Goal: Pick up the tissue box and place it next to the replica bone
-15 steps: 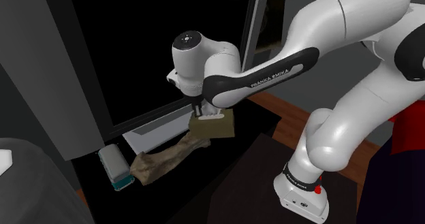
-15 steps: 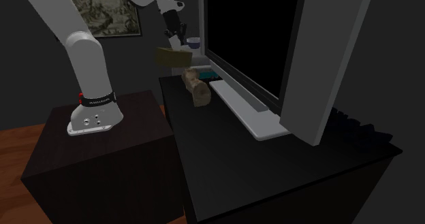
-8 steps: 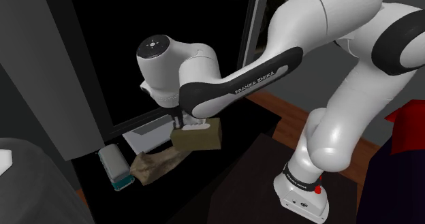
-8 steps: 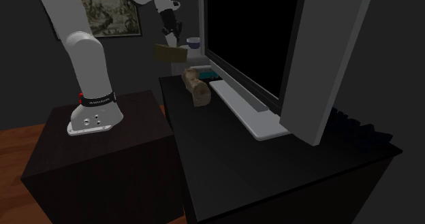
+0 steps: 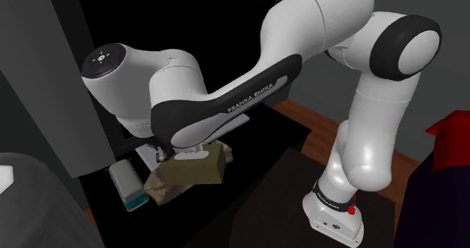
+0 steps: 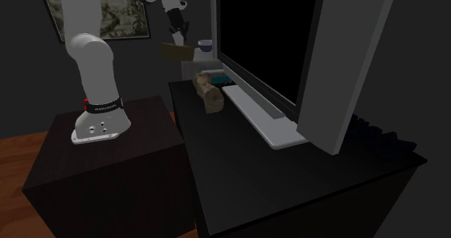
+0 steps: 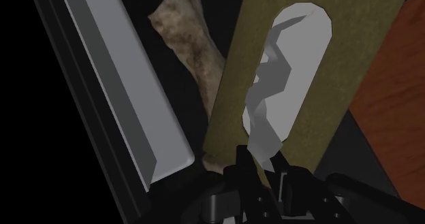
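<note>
An olive tissue box [image 5: 202, 166] with a white tissue sticking out of its oval slot hangs in the air, tilted, over the dark cabinet top [image 6: 238, 171]. My gripper [image 7: 262, 163] is shut on the tissue at the box's [image 7: 286, 66] top. The mottled tan replica bone [image 5: 160, 185] lies on the cabinet right below the box, alongside the television's base. In the second exterior view the gripper [image 6: 175, 37] holds the box [image 6: 178, 52] above and behind the bone [image 6: 208, 92].
A large television [image 6: 275, 41] on a grey base [image 6: 254, 117] stands close behind the bone. A small teal and white toy van [image 5: 126, 185] sits beside the bone's end. My stand [image 6: 108, 164] adjoins the cabinet; wood floor [image 7: 395, 86] lies beyond.
The arm has swung toward the shoulder view's left and lower, carrying the tissue box from above the bone's one end to just over its middle.
</note>
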Tool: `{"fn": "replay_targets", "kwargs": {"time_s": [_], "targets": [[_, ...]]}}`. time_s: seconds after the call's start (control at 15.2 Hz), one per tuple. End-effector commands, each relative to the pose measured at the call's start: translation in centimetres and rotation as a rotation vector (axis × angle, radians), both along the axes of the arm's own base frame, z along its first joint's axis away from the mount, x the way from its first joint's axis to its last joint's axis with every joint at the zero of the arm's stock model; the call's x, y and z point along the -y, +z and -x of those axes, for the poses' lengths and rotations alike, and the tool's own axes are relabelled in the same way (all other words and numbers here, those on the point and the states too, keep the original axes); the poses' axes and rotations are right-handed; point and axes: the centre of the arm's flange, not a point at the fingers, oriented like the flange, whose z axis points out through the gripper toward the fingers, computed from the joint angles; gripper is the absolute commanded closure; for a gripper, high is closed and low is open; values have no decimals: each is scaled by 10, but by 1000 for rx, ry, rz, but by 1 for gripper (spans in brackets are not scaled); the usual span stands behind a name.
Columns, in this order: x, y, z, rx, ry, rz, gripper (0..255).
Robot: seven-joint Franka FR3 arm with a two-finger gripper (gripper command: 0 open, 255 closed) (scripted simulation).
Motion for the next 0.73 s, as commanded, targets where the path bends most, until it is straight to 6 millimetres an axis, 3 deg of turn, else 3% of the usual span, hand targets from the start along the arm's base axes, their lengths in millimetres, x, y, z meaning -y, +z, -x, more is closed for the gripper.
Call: {"fn": "replay_targets", "kwargs": {"time_s": [0.0,0.66], "targets": [[-27,-3,-3,0,-2,0,255],[-159,-2,-14,0,-2,0,255]]}}
